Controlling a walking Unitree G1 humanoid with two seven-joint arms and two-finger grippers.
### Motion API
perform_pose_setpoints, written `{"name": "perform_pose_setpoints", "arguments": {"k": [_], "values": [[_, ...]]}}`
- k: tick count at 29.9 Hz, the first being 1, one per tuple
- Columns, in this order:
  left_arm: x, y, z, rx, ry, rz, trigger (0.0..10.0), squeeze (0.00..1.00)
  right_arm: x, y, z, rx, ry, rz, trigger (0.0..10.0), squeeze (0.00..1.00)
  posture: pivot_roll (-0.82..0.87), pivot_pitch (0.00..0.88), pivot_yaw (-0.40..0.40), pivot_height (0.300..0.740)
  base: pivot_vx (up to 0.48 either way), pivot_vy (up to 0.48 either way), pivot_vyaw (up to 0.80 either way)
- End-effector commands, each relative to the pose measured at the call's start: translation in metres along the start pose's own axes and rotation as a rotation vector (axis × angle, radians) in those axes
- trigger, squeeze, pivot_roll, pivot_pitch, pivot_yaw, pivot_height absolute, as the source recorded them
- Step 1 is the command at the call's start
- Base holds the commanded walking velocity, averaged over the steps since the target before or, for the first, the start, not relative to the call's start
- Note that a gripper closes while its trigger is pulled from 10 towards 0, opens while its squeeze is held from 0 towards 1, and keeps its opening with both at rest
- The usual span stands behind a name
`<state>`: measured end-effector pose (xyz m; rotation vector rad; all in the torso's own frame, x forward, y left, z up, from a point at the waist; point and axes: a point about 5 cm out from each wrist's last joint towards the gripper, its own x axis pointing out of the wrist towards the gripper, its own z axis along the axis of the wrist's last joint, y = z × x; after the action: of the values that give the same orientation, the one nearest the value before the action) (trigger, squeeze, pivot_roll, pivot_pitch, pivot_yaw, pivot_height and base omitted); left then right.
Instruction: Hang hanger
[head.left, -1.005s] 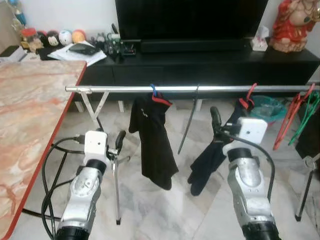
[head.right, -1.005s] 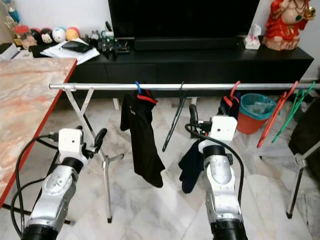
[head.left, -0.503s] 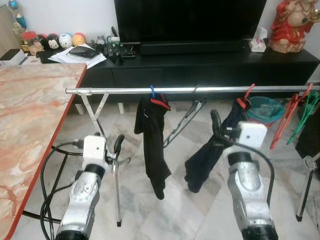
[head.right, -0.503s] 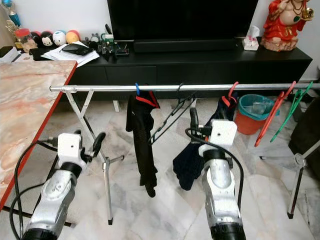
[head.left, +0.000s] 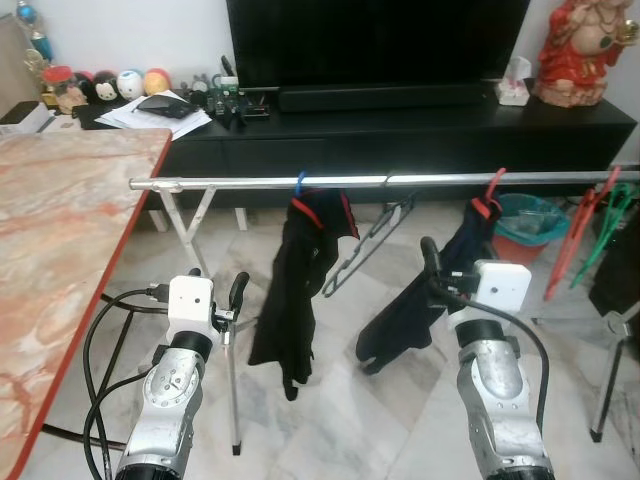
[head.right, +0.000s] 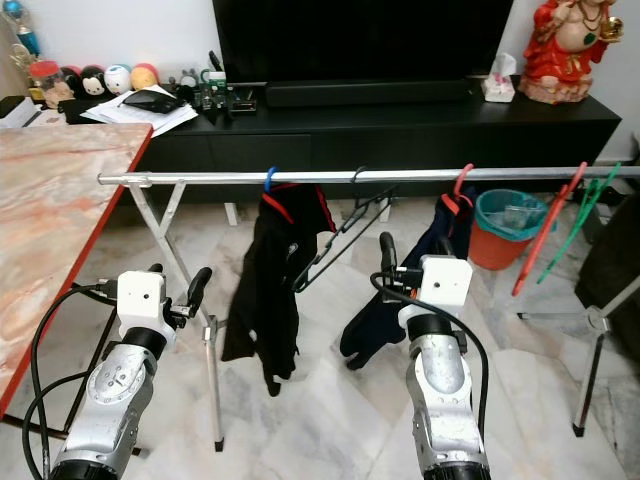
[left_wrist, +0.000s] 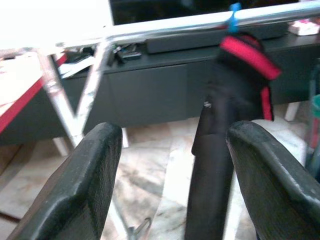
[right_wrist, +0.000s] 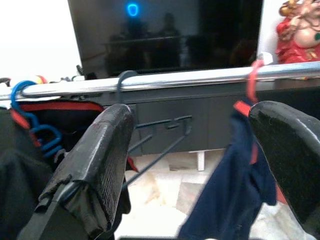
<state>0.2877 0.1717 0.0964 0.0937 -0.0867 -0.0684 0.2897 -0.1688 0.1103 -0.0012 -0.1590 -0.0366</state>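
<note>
A drying rack rail runs across in front of the TV cabinet, with the table at its left end. Along the rail from left to right hang a garment, a bare hanger, a second garment, and, at the right end, more bare hangers. A bin stands on the floor behind the rail, and the left gripper and right gripper sit before it.

Head cameras look down over both arms at the rail; wrist cameras face it from closer below.
</note>
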Motion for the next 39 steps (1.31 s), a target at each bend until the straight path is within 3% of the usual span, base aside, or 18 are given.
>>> {"name": "perform_pose_setpoints", "arguments": {"k": [1, 7, 17, 39], "values": [[-0.002, -0.004, 0.003, 0.016, -0.023, -0.025, 10.0, 0.00, 0.002, -0.003, 0.006, -0.005, -0.025, -0.006, 10.0, 0.00, -0.04, 0.000, 0.016, 0.740, 0.000, -0.334, 0.00], [-0.003, -0.002, 0.003, 0.020, -0.023, -0.026, 10.0, 0.00, 0.003, -0.003, 0.006, -0.009, -0.022, -0.001, 10.0, 0.00, -0.04, 0.000, 0.012, 0.740, 0.000, -0.326, 0.00], [-0.003, -0.001, 0.001, 0.024, -0.008, -0.044, 10.0, 0.00, -0.004, -0.006, -0.003, -0.014, 0.014, -0.013, 10.0, 0.00, -0.04, 0.000, 0.011, 0.740, 0.000, 0.000, 0.00], [-0.010, 0.001, -0.005, 0.035, 0.033, -0.043, 10.0, 0.00, -0.027, -0.013, -0.042, -0.014, 0.180, -0.056, 10.0, 0.00, -0.02, 0.000, 0.010, 0.740, 0.000, 0.000, 0.00]]}}
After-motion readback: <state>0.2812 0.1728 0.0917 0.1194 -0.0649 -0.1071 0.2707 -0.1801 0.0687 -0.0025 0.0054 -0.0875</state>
